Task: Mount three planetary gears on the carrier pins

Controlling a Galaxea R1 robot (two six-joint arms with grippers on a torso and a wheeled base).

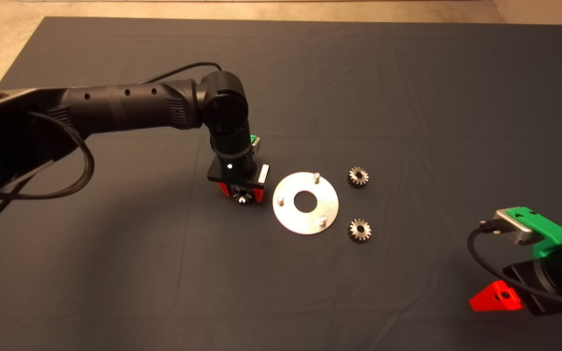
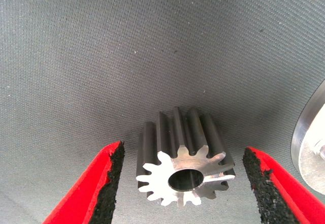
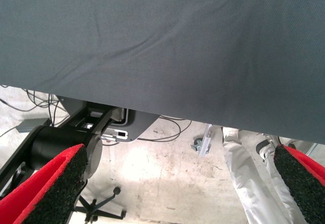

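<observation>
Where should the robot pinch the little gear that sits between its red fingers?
Pinch the gear across its toothed sides, coming down from above. It lies on the mat with its bore pointing up, so the teeth face each pad of the open left tool, which straddles it without touching. The right tool waits at the mat's edge.

Head view: dim overall, mat [image 1: 408, 97] reads dark w/ low contrast, creases barely visible. Disc [image 1: 305, 203] is the brightest thing, near blown out, no surface detail. Left arm [image 1: 130, 105] black-on-dark, edges hard to separate; soft shadow below it on the mat, so light is from above/behind. Pale floor strip along top edge looks warm.

Left wrist view: much brighter, even light. Mat weave sharp. Gear [image 2: 184, 165] in focus, specular glare on its face and tooth tips, soft shadow around it. Disc edge at frame side blurred + overexposed.

Right wrist view: mat sharp, floor beyond well lit, finger pads [image 3: 56, 188] close and slightly soft.
</observation>
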